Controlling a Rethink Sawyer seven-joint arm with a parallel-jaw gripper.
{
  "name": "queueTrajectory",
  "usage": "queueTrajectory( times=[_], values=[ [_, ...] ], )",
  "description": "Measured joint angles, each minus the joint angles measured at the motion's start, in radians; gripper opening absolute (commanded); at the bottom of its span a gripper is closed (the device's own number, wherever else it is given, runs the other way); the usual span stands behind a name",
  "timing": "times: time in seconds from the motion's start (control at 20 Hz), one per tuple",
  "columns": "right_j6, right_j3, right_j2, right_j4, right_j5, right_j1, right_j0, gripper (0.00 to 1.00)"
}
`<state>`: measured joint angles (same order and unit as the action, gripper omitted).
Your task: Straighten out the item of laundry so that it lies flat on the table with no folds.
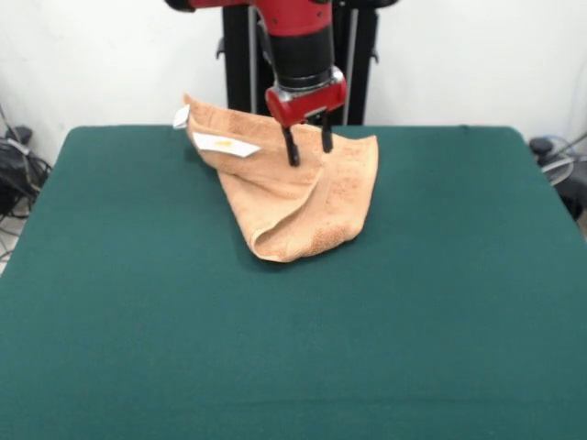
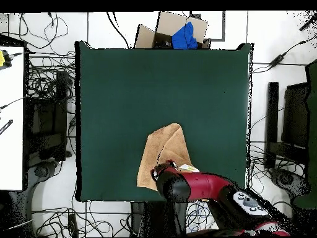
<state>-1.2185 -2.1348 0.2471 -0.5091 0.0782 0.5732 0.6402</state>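
Hanging over the towel [image 1: 298, 197], the gripper [image 1: 308, 147] shows two dark fingers [image 1: 291, 148] set narrowly apart with a gap between them and nothing held in that gap; tips sit on or just above the cloth, contact hard to confirm; in the front view the arm [image 1: 298, 37] is cut off by the top edge; in the overhead view the arm [image 2: 204, 186] covers the gripper partly and hides the towel's [image 2: 162, 155] end nearest the base, so that edge cannot be read.

Towel is folded over itself, not flat; it lies on the table [image 1: 293, 348] at the far side, roughly mid-width, close to the far edge; front view: rough triangle, wide side along the far edge, rounded folded tip pointing near; one corner lifts at far left, with a white label [image 1: 226, 144] lying on the cloth beside it and another small white bit at the corner itself, too small to identify; a fold ridge runs from the middle down-left to the near tip; overhead view: long axis runs from the base end toward table centre, leaning slightly right, narrowing to a point.

Past the table's far end in the overhead view, a cardboard box [image 2: 167, 31] with something blue [image 2: 184, 36] in it; cables on the floor around.
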Motion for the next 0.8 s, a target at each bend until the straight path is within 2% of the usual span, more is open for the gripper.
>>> queueTrajectory(
  times=[0.7, 0.75, 0.8],
  values=[
    [0.0, 0.016, -0.019, 0.0, -0.068, -0.065, -0.001, 1.0],
    [0.0, 0.019, -0.019, 0.0, -0.072, -0.07, -0.002, 0.0],
    [0.0, 0.019, -0.019, 0.0, -0.073, -0.071, -0.002, 0.0]
  ],
)
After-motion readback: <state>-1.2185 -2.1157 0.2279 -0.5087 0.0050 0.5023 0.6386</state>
